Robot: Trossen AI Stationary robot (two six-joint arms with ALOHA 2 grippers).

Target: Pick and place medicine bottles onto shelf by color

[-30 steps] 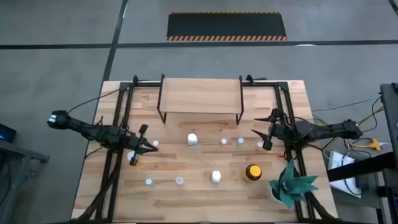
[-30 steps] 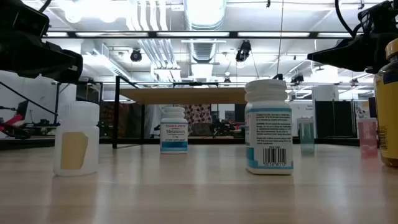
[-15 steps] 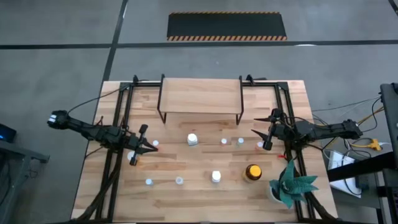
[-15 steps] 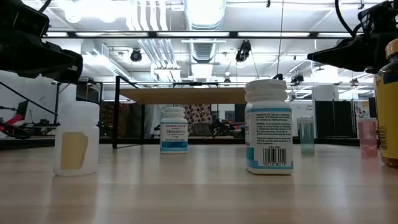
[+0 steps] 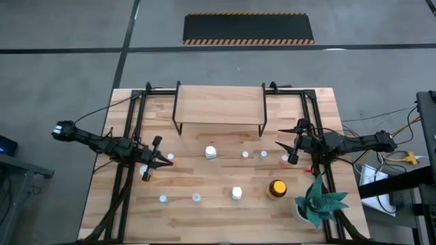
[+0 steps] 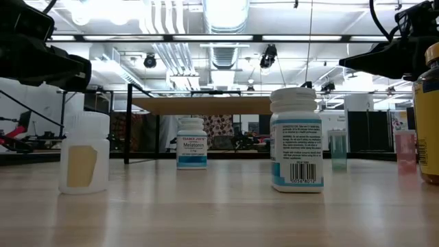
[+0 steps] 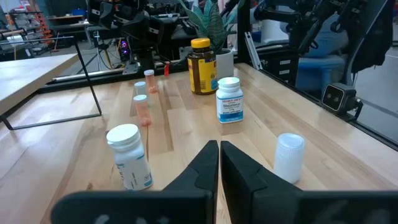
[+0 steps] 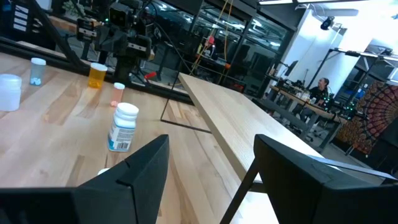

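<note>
Grey concrete floor surrounds the light-wood worktop (image 5: 204, 211), with a black hazard-striped mat (image 5: 248, 28) beyond its far edge. Overhead, the low view shows ducts and bright ceiling lights. The shelf (image 5: 219, 104) stands at the far middle of the worktop, bare on top. The medicine bottles (image 5: 212, 152) are scattered across the wood in front of it, the amber bottle (image 5: 276, 188) near the green plant (image 5: 318, 201). The left gripper (image 5: 155, 160) hovers at the left side, clenched with nothing between its fingers. The right gripper (image 5: 291, 145) hovers at the right, fingers spread and holding nothing.
</note>
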